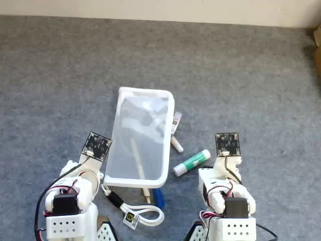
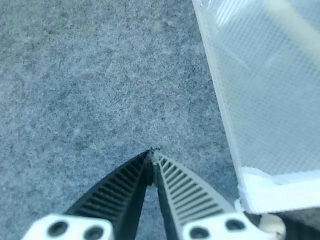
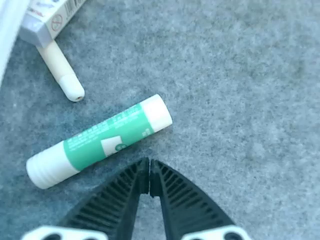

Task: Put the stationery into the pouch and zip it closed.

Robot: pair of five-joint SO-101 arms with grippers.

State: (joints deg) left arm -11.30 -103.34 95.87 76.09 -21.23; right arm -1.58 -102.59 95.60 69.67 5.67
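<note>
Because the green-and-white glue stick (image 1: 192, 162) lies outside the translucent white mesh pouch (image 1: 142, 138), packing looks unfinished (left gripper (image 2: 151, 151) and right gripper (image 3: 149, 161) pinched together, empty).

A white mesh pouch (image 1: 145, 91) lies at the centre of the grey felt surface (image 1: 251, 75), a slim pale stick (image 1: 136, 159) showing through it. Against its right edge sit a small box (image 1: 176, 122) and a short white stick (image 1: 176, 144). A green-and-white glue stick (image 1: 192, 162) lies lower right of the pouch, apart from it. Below the pouch's bottom edge are a blue item (image 1: 158, 197) and a looped white cord (image 1: 145, 216). The arms sit at the bottom of the frame: the left arm (image 1: 70, 196) just beside the pouch's lower left corner, the right arm (image 1: 225, 196) near the glue stick.
</note>
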